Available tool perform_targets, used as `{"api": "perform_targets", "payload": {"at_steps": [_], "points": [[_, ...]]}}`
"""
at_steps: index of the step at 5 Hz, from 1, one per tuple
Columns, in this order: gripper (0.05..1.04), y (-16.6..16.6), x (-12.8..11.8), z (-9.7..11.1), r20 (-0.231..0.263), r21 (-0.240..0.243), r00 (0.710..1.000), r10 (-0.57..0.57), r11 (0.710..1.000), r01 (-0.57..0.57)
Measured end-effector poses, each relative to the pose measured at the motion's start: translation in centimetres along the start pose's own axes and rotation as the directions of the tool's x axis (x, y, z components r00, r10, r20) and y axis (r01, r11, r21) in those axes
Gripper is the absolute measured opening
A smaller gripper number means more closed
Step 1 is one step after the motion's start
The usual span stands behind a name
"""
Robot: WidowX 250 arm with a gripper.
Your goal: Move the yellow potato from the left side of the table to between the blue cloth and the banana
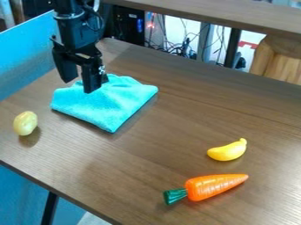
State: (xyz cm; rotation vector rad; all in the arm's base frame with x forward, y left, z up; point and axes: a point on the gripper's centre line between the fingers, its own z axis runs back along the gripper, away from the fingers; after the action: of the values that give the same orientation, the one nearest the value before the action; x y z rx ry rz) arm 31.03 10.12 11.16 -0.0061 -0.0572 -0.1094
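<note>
At upper left we see the gripper (78,86) spread over a blue cloth (111,103); a yellowish oval thing (25,123) lies left, a banana (227,151) and carrot (208,187) lower right.

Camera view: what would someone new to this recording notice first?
Probably the bright turquoise cloth, lying rumpled on the wooden table with the open black gripper hanging down over its far left part. Next comes the glossy orange toy carrot with its green top, near the bottom right, and the small yellow toy banana just beyond it.
</note>
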Motion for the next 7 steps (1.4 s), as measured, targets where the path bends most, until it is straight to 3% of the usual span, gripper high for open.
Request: {"api": "perform_targets", "payload": {"at_steps": [2,3,4,5,6,7], "points": [[1.001,0.9,-0.9,-1.3,-0.033,-0.007,0.999,-0.002,1.000,0.002],[1.001,3.1,-2.1,-1.5,-0.055,0.045,0.998,0.043,0.998,-0.040],[1.001,4.6,-3.0,-1.3,-0.085,0.129,0.989,0.125,0.985,-0.114],[1.001,7.2,-5.1,-2.6,-0.151,0.177,0.962,0.227,0.964,-0.200],[1.001,8.5,-6.1,-3.7,-0.175,0.198,0.941,0.291,0.946,-0.256],[1.001,8.9,-6.1,-4.6,-0.208,0.190,0.930,0.304,0.945,-0.266]]}}
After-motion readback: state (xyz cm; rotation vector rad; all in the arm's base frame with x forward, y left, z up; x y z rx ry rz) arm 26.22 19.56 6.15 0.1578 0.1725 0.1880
